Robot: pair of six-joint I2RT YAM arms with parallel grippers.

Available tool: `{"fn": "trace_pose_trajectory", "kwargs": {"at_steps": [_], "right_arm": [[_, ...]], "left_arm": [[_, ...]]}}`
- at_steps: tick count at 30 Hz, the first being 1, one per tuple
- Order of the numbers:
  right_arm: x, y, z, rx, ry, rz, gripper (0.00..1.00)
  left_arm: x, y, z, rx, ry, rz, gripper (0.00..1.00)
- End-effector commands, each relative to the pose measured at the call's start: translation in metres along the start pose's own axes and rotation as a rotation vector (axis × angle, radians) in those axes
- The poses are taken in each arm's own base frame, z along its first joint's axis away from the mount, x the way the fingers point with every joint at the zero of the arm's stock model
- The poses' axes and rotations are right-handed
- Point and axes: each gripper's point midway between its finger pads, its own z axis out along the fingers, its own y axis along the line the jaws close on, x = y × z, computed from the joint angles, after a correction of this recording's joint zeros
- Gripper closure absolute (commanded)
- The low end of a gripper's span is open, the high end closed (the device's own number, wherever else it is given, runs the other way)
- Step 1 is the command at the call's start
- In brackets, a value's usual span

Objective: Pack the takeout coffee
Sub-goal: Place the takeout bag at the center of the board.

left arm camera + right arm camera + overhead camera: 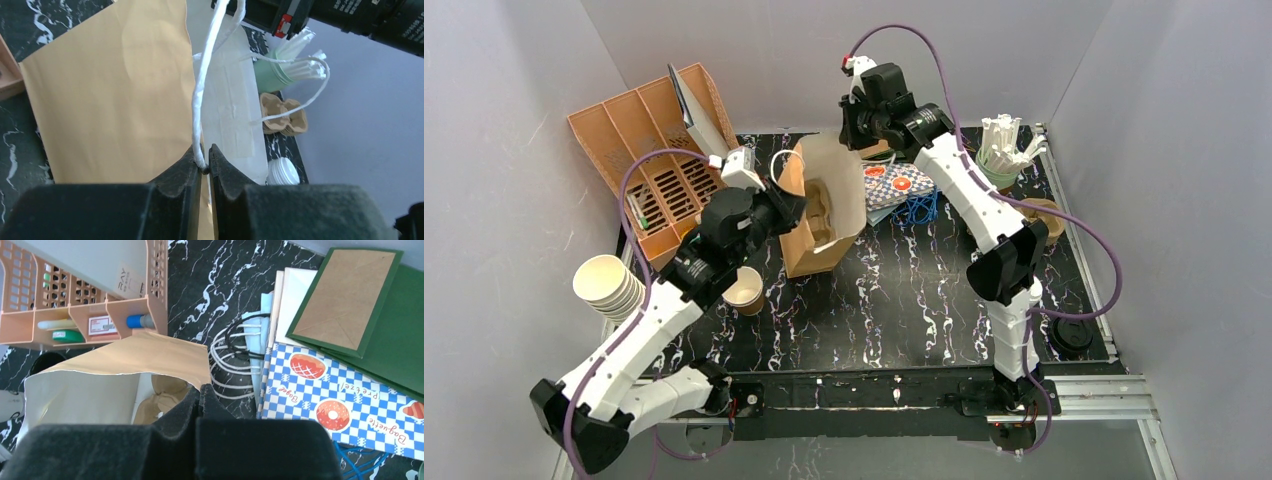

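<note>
One cup (744,291) upright, mouth up

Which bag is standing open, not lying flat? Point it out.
The tan bag mid-table: it stands with its mouth open, left gripper pinching its white handle. The checkered bag and green bag lie flat in the pile behind.

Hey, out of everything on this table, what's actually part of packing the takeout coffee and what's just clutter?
For the job: paper bag, handle in the left gripper, rim in the right gripper; pulp carrier inside it; tan cup; white lids.
Lying about: orange organiser; cream cup stack; cup of straws; flat bags.
</note>
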Motion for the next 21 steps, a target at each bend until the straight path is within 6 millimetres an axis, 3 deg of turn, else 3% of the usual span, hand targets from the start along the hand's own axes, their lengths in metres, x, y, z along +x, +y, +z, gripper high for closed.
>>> {"fn": "trace_pose_trajectory", "kwargs": {"at_steps": [1, 3, 6, 9, 13, 17, 21], "right_arm": [[-0.057, -0.006, -0.006, 0.005, -0.198, -0.005, 0.99], [-0.061, -0.007, -0.003, 0.009, -0.217, -0.008, 0.97], [-0.063, -0.008, 0.002, 0.002, -0.24, -0.014, 0.79], [-0.067, -0.007, 0.003, -0.003, -0.256, -0.023, 0.55], [-0.076, -0.004, -0.006, -0.008, -0.282, -0.026, 0.47], [-0.083, -0.003, -0.026, -0.005, -0.309, -0.031, 0.16], [-0.09, 0.0, -0.053, -0.006, -0.33, -0.047, 0.05]], "left_arm": [[-0.035, 0.008, 0.01, -0.092, -0.087, 0.074, 0.9], [-0.039, 0.011, 0.017, -0.111, -0.084, 0.087, 0.9], [-0.044, 0.019, 0.028, -0.144, -0.078, 0.097, 0.9], [-0.048, 0.029, 0.038, -0.173, -0.087, 0.084, 0.9], [-0.059, 0.043, 0.05, -0.214, -0.113, 0.092, 0.88], [-0.065, 0.051, 0.058, -0.24, -0.102, 0.122, 0.6], [-0.077, 0.057, 0.046, -0.308, -0.101, 0.166, 0.35]]}}
